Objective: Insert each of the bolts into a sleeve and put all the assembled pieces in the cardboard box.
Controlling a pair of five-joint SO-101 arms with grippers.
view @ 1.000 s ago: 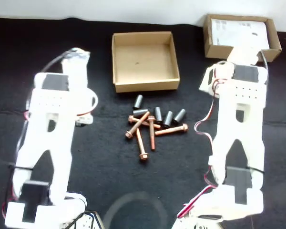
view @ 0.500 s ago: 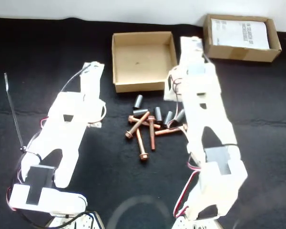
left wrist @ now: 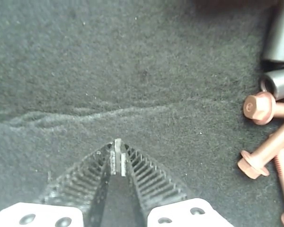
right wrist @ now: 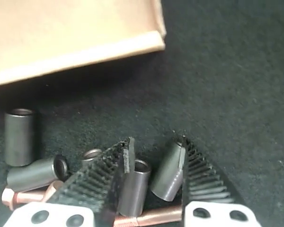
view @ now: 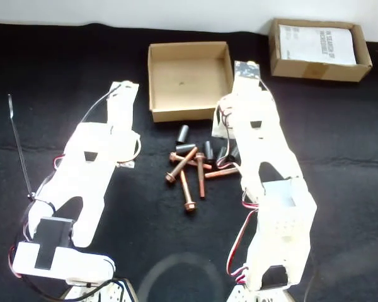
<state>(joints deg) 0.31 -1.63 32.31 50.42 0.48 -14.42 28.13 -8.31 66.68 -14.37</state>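
Observation:
Several copper bolts (view: 190, 173) lie in a loose pile on the black cloth, with several grey sleeves (view: 183, 133) just beyond them. The open cardboard box (view: 192, 113) stands behind the pile. My right gripper (right wrist: 154, 144) is open and low over the sleeves, at the pile's right end (view: 226, 152). Two sleeves (right wrist: 134, 187) (right wrist: 166, 170) lie between its fingers (right wrist: 116, 163). My left gripper (left wrist: 117, 144) is shut on nothing, its tip down at the cloth to the left of the pile (view: 127, 163). Bolt heads (left wrist: 258, 106) and sleeves (left wrist: 280, 81) show beside it.
A second cardboard box (view: 283, 63) holding a printed sheet stands at the back right. A thin black strip (view: 19, 145) sticks up beside the left arm. Bare black cloth spreads in front of the pile and to both sides.
The right arm has swung left from the table's right side to over the sleeves. The left arm shifted right toward the pile a second ago and has since kept still.

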